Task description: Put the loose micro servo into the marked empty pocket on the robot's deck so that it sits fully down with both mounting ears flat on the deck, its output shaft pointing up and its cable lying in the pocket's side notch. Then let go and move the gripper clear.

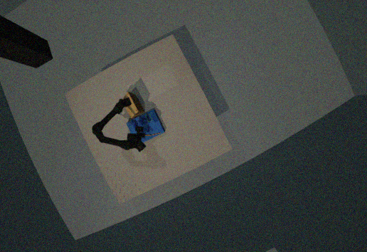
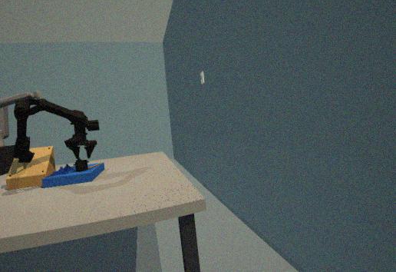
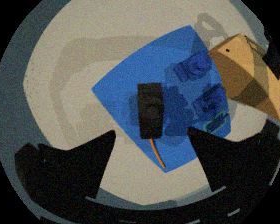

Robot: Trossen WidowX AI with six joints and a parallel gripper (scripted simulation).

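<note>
The black micro servo [image 3: 149,108] [image 2: 80,164] stands on the blue deck [image 3: 118,96] [image 2: 63,177] [image 1: 153,127], near the deck's middle. Its orange cable [image 3: 157,153] trails toward the deck's near edge. A pocket with a faint greenish outline [image 3: 217,123] lies to the right of the servo, apart from it. My gripper [image 3: 152,132] [image 2: 82,150] [image 1: 139,132] is open and empty. It hangs a short way above the servo, one finger to each side, not touching it. In the overhead view the gripper hides the servo.
An orange wedge-shaped block [image 2: 31,166] [image 3: 247,72] [image 1: 134,105] carries the arm's base and adjoins the deck. The deck has raised blue fittings [image 3: 191,70] near that block. The table [image 2: 134,193] [image 1: 185,118] ends at an edge on the right.
</note>
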